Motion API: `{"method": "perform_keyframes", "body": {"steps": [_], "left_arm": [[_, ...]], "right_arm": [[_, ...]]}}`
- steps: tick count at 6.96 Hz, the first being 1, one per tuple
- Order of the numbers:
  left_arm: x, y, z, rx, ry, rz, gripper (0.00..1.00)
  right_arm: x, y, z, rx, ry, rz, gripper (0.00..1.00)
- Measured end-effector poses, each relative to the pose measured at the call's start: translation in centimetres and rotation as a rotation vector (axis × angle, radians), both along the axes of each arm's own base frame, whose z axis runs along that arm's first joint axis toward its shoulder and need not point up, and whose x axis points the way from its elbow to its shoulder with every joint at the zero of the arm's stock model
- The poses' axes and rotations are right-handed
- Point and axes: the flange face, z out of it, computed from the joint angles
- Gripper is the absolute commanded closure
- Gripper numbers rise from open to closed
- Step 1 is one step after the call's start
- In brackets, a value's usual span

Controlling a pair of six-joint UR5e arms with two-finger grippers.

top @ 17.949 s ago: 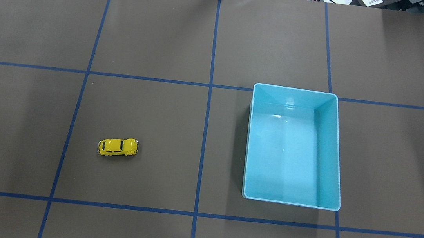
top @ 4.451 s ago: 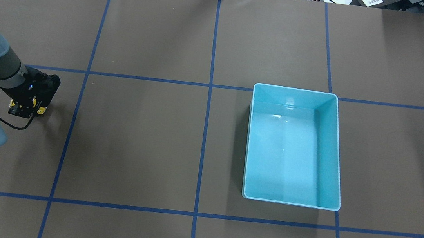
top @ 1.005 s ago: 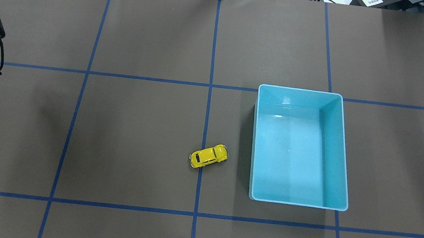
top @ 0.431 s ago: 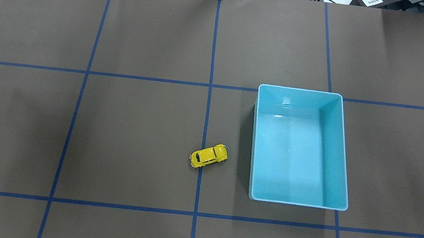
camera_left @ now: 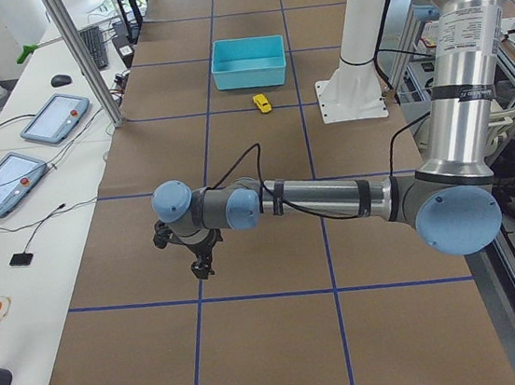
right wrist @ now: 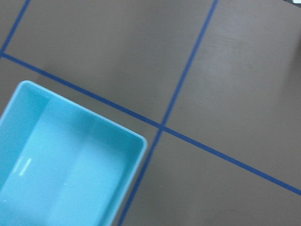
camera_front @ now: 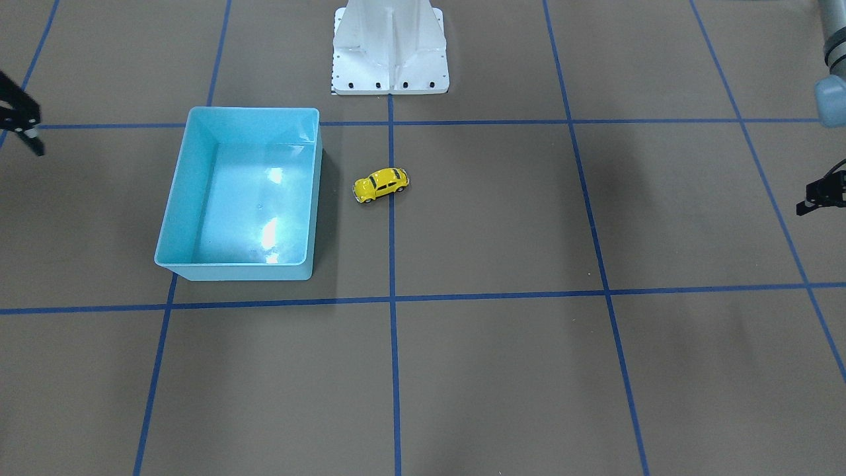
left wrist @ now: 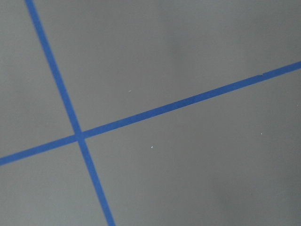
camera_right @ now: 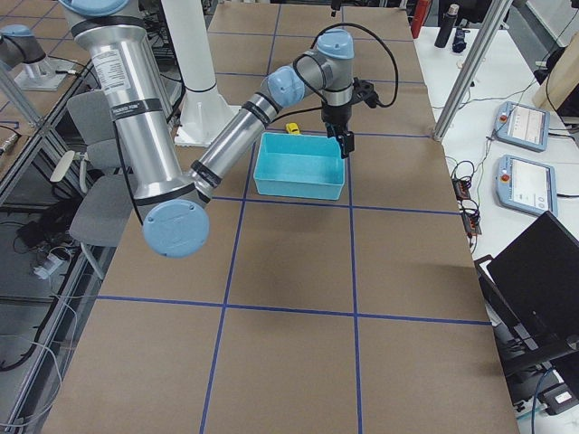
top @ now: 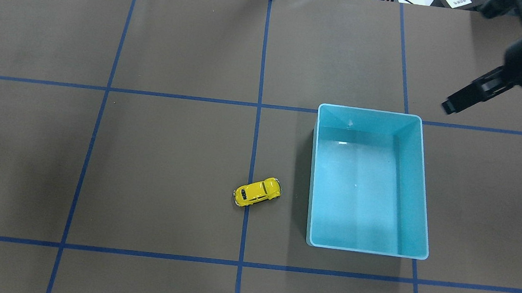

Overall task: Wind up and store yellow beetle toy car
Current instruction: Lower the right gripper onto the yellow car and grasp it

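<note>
Right gripper (top: 450,106) has swung into the overhead view at the table's (top: 169,146) far right corner - 0.4 s ago it was not there. Left gripper (camera_left: 200,269) has dropped out of that view and now hangs low over the table's left end, well apart from everything. Car (top: 257,192) and bin (top: 371,111) sit just where they were a second ago. Against 4.5 s ago, when the left gripper held the car near the left edge, the car has run across to the middle and the bin has shifted slightly right.

Car stands on its wheels on the centre tape line (top: 257,117), angled, nose toward the bin - near the bin's left wall but not touching, closer to the robot-side edge than the far one. Not in the bin.

Right gripper hovers just past the bin's far right corner, holding nothing visible; spread or pressed together - cannot tell, only a dark edge-on shape shows. Left claw is cut off at the front view's edge, so cannot tell either.

Progress, judged: wind-up and release look done. Left to do: right arm grabs the car and drops it in the bin.
</note>
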Motion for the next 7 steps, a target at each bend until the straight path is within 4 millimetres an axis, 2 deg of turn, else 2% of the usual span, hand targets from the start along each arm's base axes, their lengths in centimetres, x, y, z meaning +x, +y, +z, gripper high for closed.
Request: {"method": "perform_keyframes", "body": {"steps": [1,2,3,4,5,7], "left_arm": [[-1.2,0.6,1.1,-0.026,-0.003,-0.021,0.00],[-2.3,0.9,1.8,-0.039,-0.007,-0.042,0.00],[-3.4,1.1,2.2,-0.047,-0.014,-0.060,0.00],[-3.9,1.2,2.6,-0.052,-0.020,-0.067,0.00],[-4.0,1.3,2.9,-0.055,-0.023,-0.070,0.00],[-4.2,1.3,3.1,-0.056,-0.027,-0.073,0.00]], "right_arm": [[-4.9,2.1,-3.4,0.101,-0.008,-0.092,0.00],[-8.9,4.2,-6.0,0.230,-0.006,-0.191,0.00],[-11.1,5.5,-7.4,0.364,0.007,-0.291,0.00],[-12.6,6.1,-7.8,0.474,0.025,-0.385,0.00],[-15.0,6.1,-8.0,0.549,0.036,-0.465,0.00],[-21.6,5.9,-8.2,0.624,0.045,-0.559,0.00]]}}
